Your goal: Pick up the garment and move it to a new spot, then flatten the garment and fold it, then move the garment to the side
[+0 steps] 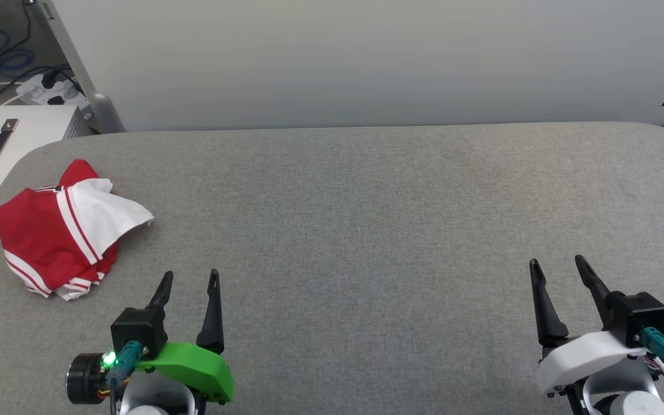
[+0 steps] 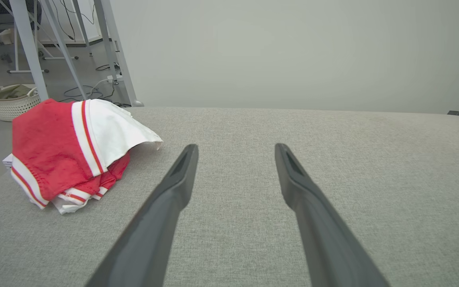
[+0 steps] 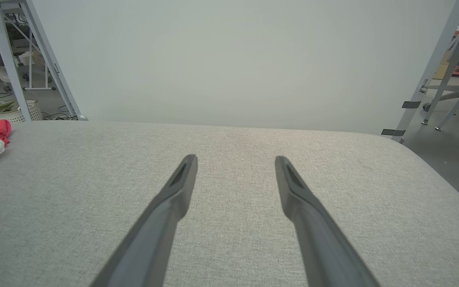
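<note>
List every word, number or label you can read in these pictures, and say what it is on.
None can be read.
The crumpled shirt shows only red cloth, a white sleeve and striped trim, with no lettering facing a camera.
The white case beside the table carries no legible mark.

The garment (image 1: 49, 236) lies bunched, its lower layers tucked under the top fold — hidden. The right wrist view's left edge cuts it down to a corner. The white case (image 1: 32, 129) runs off the head view's left edge; the basket (image 2: 6, 109) sits partly behind a frame leg (image 2: 30, 52) — contents too small to tell.
</note>
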You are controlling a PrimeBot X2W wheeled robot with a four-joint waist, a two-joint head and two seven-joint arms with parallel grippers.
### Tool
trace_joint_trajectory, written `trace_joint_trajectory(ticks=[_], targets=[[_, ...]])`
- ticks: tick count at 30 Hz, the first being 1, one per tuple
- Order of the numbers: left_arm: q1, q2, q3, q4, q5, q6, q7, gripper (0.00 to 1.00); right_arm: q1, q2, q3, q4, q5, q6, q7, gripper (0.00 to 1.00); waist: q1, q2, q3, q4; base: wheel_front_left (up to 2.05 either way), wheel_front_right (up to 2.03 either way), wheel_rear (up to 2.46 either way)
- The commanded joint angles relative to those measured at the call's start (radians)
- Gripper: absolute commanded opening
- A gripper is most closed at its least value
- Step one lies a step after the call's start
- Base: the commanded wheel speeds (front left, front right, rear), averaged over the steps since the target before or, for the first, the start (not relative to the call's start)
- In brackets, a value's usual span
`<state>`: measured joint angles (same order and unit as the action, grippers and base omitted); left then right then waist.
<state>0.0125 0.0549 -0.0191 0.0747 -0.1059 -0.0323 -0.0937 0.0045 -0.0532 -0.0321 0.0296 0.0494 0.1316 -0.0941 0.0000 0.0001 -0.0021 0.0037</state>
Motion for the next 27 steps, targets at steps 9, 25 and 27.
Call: trace_joint_trajectory(ticks=[9,25,27], targets=[[0.009,-0.002,-0.002,-0.003,-0.024,-0.015,-0.027,1.0,0.016,0.001,-0.005,-0.002,0.02,0.0,-0.029,1.0,0.0,-0.0001,-0.001,0.003,0.0,0.0,0.0],[0.011,-0.003,-0.013,0.03,-0.046,-0.032,-0.061,1.0,0.021,0.002,-0.005,0.023,0.033,-0.001,-0.062,1.0,0.0,-0.0001,0.002,0.008,0.0,0.0,0.0],[0.013,-0.003,-0.019,0.043,-0.055,-0.035,-0.069,1.0,0.021,0.002,-0.009,0.029,0.036,-0.001,-0.07,1.0,0.0,-0.0001,0.002,0.008,0.0,0.0,0.0]])
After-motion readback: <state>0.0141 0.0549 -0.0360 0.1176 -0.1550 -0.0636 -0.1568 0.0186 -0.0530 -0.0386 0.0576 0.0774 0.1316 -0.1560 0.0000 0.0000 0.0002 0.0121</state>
